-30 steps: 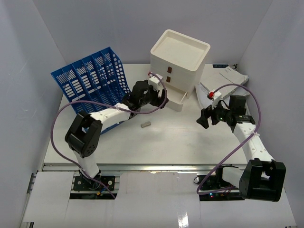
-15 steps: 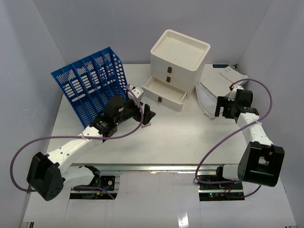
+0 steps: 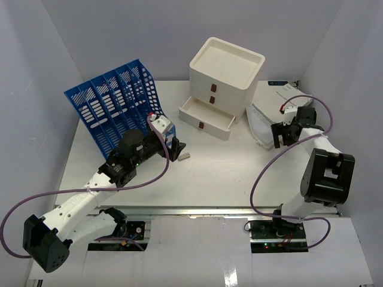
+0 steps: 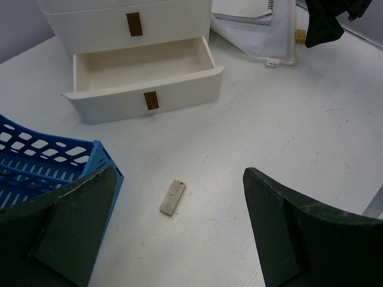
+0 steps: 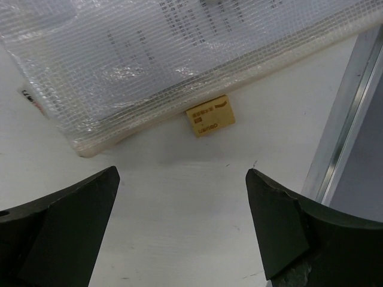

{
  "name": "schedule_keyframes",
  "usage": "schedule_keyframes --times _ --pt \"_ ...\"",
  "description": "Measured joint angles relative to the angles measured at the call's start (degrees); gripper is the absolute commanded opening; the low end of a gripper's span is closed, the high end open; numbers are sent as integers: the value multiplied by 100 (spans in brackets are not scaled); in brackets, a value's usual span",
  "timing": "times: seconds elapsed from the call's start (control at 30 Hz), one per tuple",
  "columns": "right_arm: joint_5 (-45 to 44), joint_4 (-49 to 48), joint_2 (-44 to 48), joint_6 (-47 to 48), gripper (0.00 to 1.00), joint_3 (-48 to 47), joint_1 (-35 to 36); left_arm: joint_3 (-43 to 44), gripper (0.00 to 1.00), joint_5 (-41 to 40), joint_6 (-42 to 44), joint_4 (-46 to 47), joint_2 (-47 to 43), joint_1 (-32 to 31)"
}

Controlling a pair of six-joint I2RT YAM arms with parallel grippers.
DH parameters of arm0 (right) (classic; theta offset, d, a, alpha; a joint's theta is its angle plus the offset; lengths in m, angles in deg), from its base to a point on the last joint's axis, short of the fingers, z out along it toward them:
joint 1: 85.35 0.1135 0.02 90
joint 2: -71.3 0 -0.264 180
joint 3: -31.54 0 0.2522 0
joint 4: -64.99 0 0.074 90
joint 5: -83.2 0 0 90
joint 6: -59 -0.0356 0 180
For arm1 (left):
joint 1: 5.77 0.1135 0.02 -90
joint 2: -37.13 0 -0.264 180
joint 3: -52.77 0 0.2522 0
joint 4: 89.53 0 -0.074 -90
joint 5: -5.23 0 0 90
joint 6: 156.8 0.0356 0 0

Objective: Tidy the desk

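The white desk [image 3: 227, 173] holds a small beige block [image 3: 185, 156], which lies flat beside the blue file rack [image 3: 116, 101]. My left gripper [image 3: 178, 149] is open and empty well above the block; in the left wrist view the block [image 4: 173, 197] lies between and a little beyond my jaws [image 4: 179, 239]. My right gripper [image 3: 283, 135] is open and empty at the near edge of a clear mesh pouch of papers [image 3: 269, 110]. The right wrist view shows the pouch [image 5: 167, 66] and a small yellow tag [image 5: 209, 115] ahead of the jaws [image 5: 179, 227].
A cream three-drawer box [image 3: 226, 69] stands at the back with its bottom drawer [image 3: 206, 116] pulled open and empty [image 4: 143, 63]. A silver rail [image 3: 197, 210] runs along the desk's near edge. A metal strip [image 5: 341, 137] borders the desk by the right gripper.
My left arm has drawn back from the open drawer to the near left, over the beige block. My right gripper has moved to the far right, up to the pouch.
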Motion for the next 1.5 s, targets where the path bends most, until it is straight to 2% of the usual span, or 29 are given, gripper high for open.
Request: schedule_keyframes --times 0.27,0.47,0.7,0.8,1.0,1.33,1.5 --pt "413 419 -1107 1275 90 -860 -365 0 98 -3 8 -142 154 0" --pt "657 622 -1696 1664 81 -1485 -402 0 98 -82 42 -141 152 0" --pt "777 743 -2040 1934 73 -1698 -394 0 98 -167 42 -135 154 0" --pt "811 777 -2072 2002 70 -1719 -397 0 98 -189 42 -130 155 0" --pt "865 844 -2097 2135 51 -1741 -394 0 98 -241 42 -126 159 0" --pt "1061 853 -2039 2297 31 -1636 -423 -15 98 -279 32 -91 159 0" --pt "1233 874 -1657 2333 26 -1155 -446 -43 98 -279 -5 -70 165 0"
